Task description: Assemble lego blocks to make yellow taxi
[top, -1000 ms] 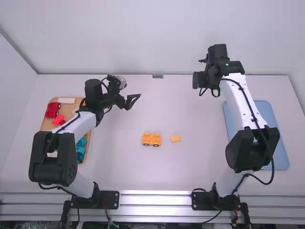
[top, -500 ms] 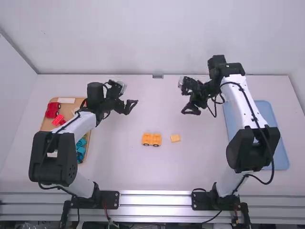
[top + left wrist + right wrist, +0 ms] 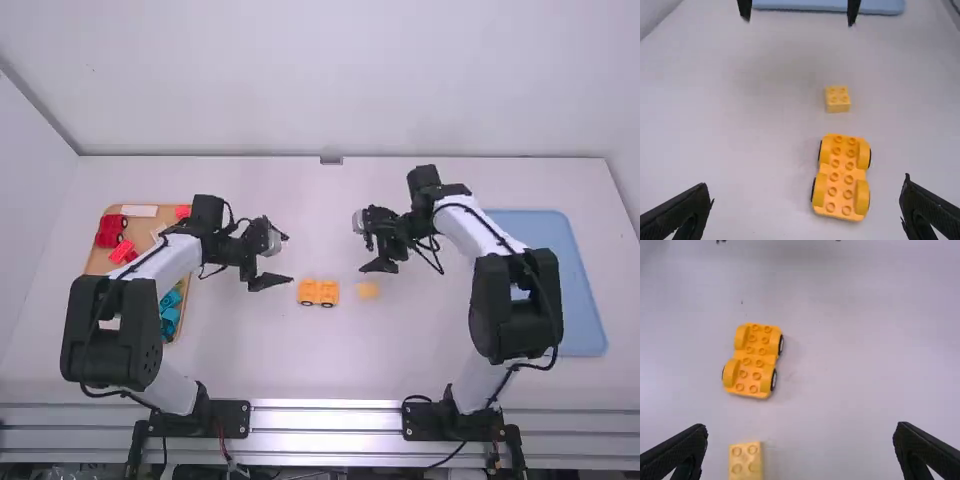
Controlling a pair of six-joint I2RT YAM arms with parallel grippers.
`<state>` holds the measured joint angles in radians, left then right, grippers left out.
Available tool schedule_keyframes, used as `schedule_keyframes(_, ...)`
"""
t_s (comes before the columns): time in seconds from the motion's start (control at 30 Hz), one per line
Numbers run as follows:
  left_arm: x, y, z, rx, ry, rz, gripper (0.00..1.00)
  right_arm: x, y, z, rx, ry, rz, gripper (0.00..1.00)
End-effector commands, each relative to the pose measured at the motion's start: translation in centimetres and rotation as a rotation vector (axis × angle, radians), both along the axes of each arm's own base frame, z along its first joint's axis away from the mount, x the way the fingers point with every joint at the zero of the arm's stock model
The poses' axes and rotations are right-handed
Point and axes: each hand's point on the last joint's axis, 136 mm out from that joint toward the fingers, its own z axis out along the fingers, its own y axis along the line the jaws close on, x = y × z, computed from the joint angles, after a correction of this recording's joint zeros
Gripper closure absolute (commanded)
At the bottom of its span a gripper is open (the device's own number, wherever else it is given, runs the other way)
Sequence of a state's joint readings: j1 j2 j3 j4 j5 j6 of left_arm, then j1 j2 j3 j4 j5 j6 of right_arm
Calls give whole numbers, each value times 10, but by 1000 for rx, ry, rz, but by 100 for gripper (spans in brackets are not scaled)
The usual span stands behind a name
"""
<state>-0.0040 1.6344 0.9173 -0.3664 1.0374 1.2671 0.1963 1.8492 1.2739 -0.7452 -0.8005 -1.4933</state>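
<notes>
High view: the yellow wheeled base [image 3: 318, 292] and the yellow block [image 3: 368, 290] lie flat on the white table [image 3: 320, 360], near each other with a strip of tabletop between. The left gripper [image 3: 280, 281] hangs near the left end of the base, the right gripper [image 3: 370, 267] beyond the block, on the side away from the camera. This view also takes in a tan tray [image 3: 99, 262] at the left, with a red wheeled piece [image 3: 108, 231], red blocks [image 3: 123, 252], a white block [image 3: 139, 211] and blue pieces [image 3: 170, 312], and a blue tray [image 3: 583, 283] at the right.

The left wrist view brings out round studs along the base and four on the block, set two by two. Its own fingers [image 3: 682, 212] stand wide apart with nothing between the pads; farther off, the right gripper's two dark fingertips show well apart, near a strip of the blue tray.

The right wrist view shows its own fingers [image 3: 680, 452] spread too, clamped on nothing. The block is cut by the view's edge, while the base shows whole, with black wheels down one side. Any marks on the studs are too small to read.
</notes>
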Motion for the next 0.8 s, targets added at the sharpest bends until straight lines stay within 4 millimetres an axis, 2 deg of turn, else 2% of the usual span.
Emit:
schedule_keyframes(0.0, -5, -5, 5, -28, -99, -74, 1, -12, -3, -16, -32, -15, 36, 1)
schedule_keyframes(0.2, -10, -9, 3, -75, -135, -92, 1, -16, -15, -44, 32, 16, -47, 1)
schedule_keyframes(0.3, -13, -11, 2, -100, -155, -102, 1, -23, -17, -57, 186, 58, -89, 1)
schedule_keyframes(0.4, -14, -11, 1, -99, -152, -102, 1, -25, -24, -68, 261, 86, -121, 1)
schedule_keyframes(0.57, -17, -14, 2, -112, -141, -112, 1, -25, -32, -87, 263, 117, -129, 1)
schedule_keyframes(0.77, -25, -32, 1, -106, -147, -170, 1, -24, -32, -105, 253, 189, -104, 2)
